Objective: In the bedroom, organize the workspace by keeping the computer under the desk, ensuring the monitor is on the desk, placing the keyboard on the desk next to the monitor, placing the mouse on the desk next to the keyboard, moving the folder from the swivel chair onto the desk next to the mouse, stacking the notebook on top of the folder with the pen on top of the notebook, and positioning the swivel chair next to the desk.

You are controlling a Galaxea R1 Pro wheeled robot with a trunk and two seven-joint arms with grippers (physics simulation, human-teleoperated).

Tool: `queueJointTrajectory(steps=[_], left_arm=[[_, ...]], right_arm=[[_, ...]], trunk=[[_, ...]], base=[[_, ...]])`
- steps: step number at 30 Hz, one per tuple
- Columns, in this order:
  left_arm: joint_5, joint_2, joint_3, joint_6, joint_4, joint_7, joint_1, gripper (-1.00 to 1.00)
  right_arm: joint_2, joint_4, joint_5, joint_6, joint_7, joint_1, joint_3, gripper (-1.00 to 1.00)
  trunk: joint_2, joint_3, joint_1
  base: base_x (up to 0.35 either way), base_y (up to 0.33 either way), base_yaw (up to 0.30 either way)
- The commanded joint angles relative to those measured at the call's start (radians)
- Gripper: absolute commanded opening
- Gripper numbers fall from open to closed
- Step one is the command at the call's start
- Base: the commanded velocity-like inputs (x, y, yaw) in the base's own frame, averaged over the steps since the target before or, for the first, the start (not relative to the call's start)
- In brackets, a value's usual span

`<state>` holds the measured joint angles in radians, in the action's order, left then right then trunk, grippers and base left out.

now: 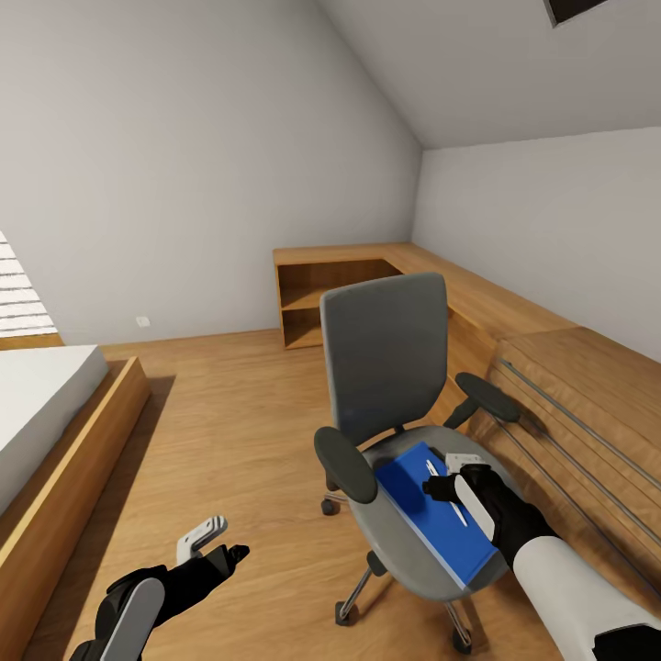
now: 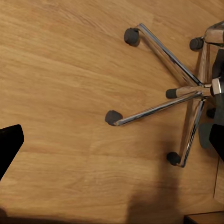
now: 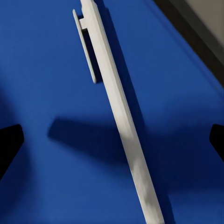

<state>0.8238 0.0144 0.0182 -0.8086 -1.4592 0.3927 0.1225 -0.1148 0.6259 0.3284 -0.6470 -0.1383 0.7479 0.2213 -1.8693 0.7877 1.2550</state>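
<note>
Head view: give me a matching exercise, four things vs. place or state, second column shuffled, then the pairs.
Things:
1. pen
2. blue book
3. left gripper
4. right gripper

Place or state:
A. lies on the swivel chair seat
B. low over the wooden floor, beside the chair
C. lies on the blue cover
D. over the pen, fingers open

Pairs: 1-C, 2-A, 3-B, 4-D

Bed [image 1: 41, 413] left; corner shelf unit [image 1: 330, 298]; wood floor [image 1: 229, 431].
</note>
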Motion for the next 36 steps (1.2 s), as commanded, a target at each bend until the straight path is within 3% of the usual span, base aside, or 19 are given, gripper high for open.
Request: queueJointTrajectory(steps=[1, 8, 27, 28, 36], left_arm=[[0.011, 0.000, 0.000, -0.003, -0.001, 0.009, 0.000, 1.00], [0.007, 0.000, 0.000, -0.003, -0.001, 0.009, 0.000, 1.00], [0.012, -0.001, 0.000, -0.003, -0.001, 0.008, 0.000, 1.00], [0.012, -0.001, 0.000, -0.003, -0.001, 0.008, 0.000, 1.00], [0.012, 0.000, 0.000, -0.003, -0.001, 0.008, 0.001, 1.00]], right_arm=[[-0.002, 0.002, 0.011, -0.003, -0.009, 0.001, 0.007, 1.00], [-0.001, 0.002, 0.010, -0.003, -0.009, 0.001, 0.007, 1.00], [-0.001, 0.002, 0.010, -0.003, -0.009, 0.001, 0.008, 1.00], [-0.001, 0.002, 0.010, -0.003, -0.009, 0.001, 0.009, -1.00], [0.000, 0.002, 0.011, -0.003, -0.009, 0.001, 0.009, -1.00]], trunk=[[0.000, 0.001, 0.000], [-0.035, 0.017, 0.019], [-0.035, 0.017, 0.019], [-0.035, 0.017, 0.019], [-0.035, 0.017, 0.019]], base=[[0.000, 0.000, 0.000], [0.000, 0.000, 0.000], [0.000, 0.000, 0.000], [0.000, 0.000, 0.000], [0.000, 0.000, 0.000]])
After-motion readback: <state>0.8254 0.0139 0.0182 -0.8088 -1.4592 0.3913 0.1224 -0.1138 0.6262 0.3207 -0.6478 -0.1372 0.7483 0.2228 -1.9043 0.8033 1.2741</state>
